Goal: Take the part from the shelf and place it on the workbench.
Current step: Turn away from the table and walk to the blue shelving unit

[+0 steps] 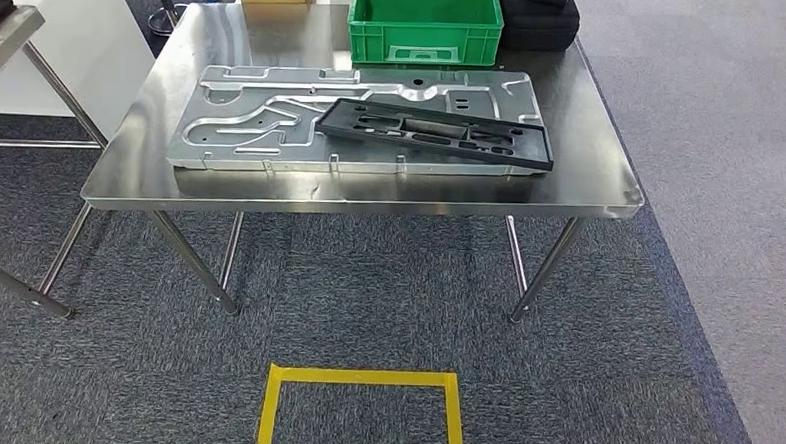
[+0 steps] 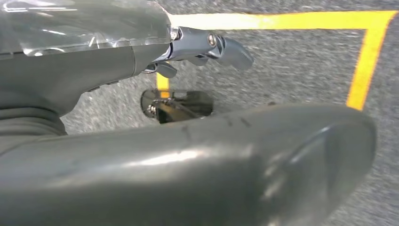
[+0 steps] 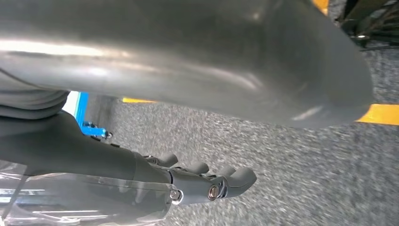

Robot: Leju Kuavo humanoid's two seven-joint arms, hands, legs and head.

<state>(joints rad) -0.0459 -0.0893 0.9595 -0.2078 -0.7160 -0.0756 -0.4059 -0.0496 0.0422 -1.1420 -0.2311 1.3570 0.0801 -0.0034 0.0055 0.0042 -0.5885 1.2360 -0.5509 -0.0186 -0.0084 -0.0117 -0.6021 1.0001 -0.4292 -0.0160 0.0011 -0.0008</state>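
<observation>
Head view: stainless steel workbench point(image 1: 154, 101) on grey carpet point(image 1: 366, 301). On its top, a large stamped silver metal panel point(image 1: 263, 116); lying across the panel's right half, a long black plastic part point(image 1: 435, 132), tilted slightly. Green plastic crate point(image 1: 425, 21) at the far edge, a black case point(image 1: 543, 18) just beside it. Yellow tape square point(image 1: 362, 379) on the floor before the bench.

Left wrist view: left hand point(image 2: 141, 61) hanging over carpet and yellow tape, fingers point(image 2: 230, 49) extended and apart, nothing held.

Right wrist view: right hand point(image 3: 155, 179) over carpet, fingers point(image 3: 235, 181) straight, side by side, nothing held.
</observation>
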